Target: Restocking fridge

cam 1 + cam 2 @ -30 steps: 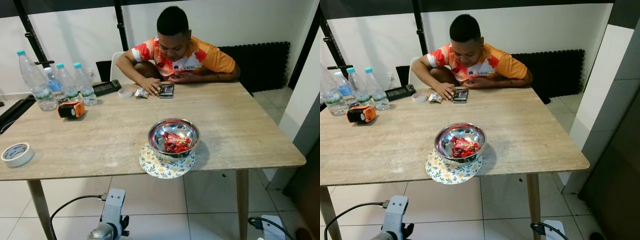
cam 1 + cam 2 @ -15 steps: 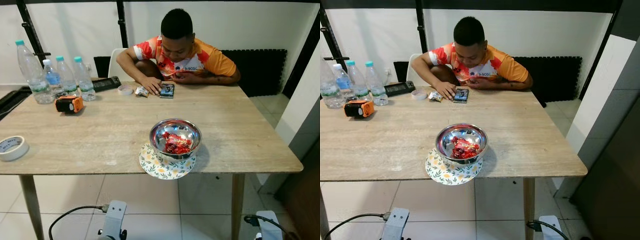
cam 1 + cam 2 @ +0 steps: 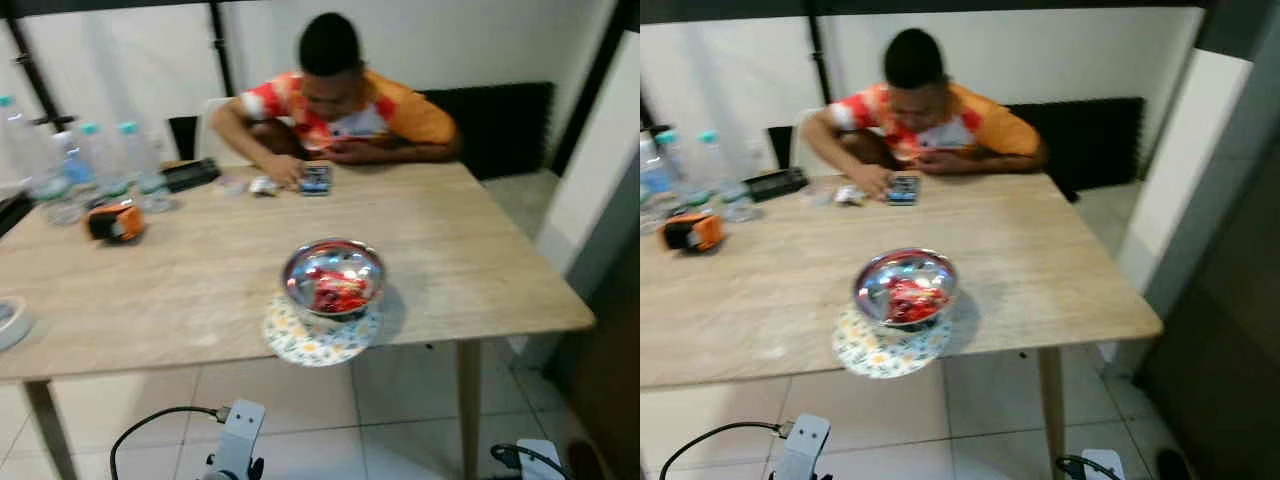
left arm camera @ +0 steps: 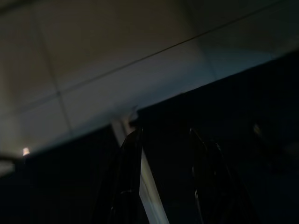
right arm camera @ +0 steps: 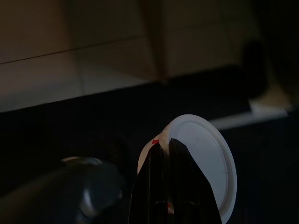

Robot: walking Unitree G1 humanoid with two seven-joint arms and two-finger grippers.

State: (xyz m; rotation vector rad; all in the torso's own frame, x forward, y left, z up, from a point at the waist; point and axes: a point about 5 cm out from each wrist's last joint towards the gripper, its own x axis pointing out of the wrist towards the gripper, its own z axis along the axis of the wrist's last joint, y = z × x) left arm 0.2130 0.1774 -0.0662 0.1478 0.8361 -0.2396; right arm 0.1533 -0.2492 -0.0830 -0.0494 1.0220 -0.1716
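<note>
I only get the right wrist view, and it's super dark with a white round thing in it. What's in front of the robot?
Observer: A wooden table, with a shiny metal bowl on a flowered mat near its front edge.
Operator: Okay. Here the right gripper pinches the white round thing. What's in the bowl?
Observer: Red wrappers. The picture is too blurred to read them.
Operator: Is anybody there?
Observer: Yes, a person sits at the far side, with a hand by a phone.
</note>
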